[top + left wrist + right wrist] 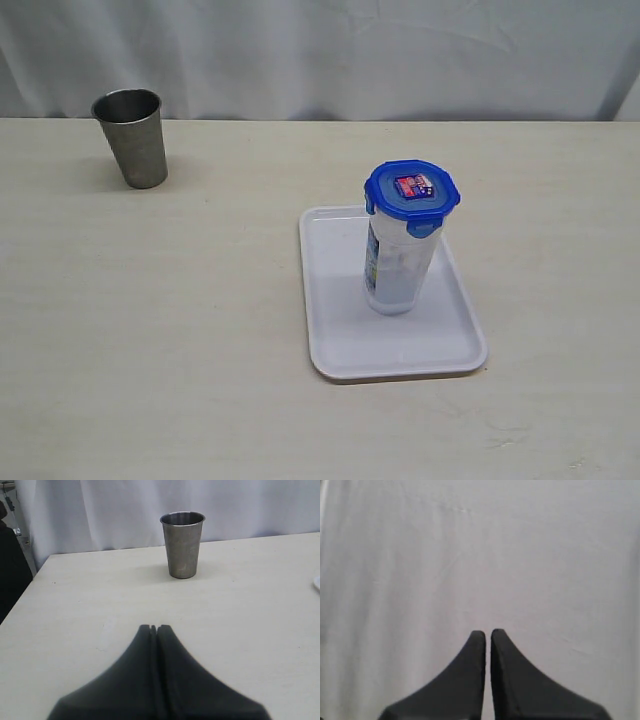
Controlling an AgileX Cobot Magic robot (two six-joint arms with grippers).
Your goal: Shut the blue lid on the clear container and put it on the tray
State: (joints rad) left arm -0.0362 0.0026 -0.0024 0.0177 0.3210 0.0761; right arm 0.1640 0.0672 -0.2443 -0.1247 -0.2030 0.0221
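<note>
Bare desk (160,340) separates the steel cup (131,137), upright at rear left, from the tray (336,340); the clear container (400,270) stands upright mid-tray, with tray floor exposed on all sides of it.

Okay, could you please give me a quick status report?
Jaws shut, empty, both arms. Blue lid on clear container, upright on tray. Steel cup far off, nothing obstructing.

left gripper (155,628): closed, empty | steel cup (182,545): upright on table (250,605), apart
</note>
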